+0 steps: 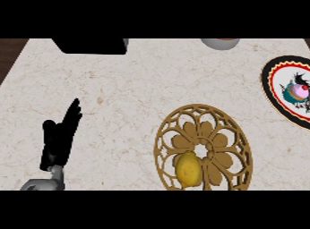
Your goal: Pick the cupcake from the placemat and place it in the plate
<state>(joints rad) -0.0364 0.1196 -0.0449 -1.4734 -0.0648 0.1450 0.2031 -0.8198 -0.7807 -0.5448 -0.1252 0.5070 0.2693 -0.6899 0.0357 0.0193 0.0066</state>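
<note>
The cupcake (296, 92), pink and blue with a red top, stands upright on a round flat piece with a black rim and red and yellow rings (277, 74) at the right edge of the head view. A gold openwork round piece (207, 134) lies at the lower middle, and a yellow lemon (189, 168) rests on its near part. I cannot tell which of the two rounds is the placemat and which the plate. My left hand (58, 141) rests open at the lower left, fingers up, far from the cupcake. My right hand does not show.
A black box-like object (91, 44) sits at the counter's far edge, left of centre. Beside it to the right is a pale round bowl or cup (220, 43). The pale marbled counter (118, 89) ends in dark wood at the left.
</note>
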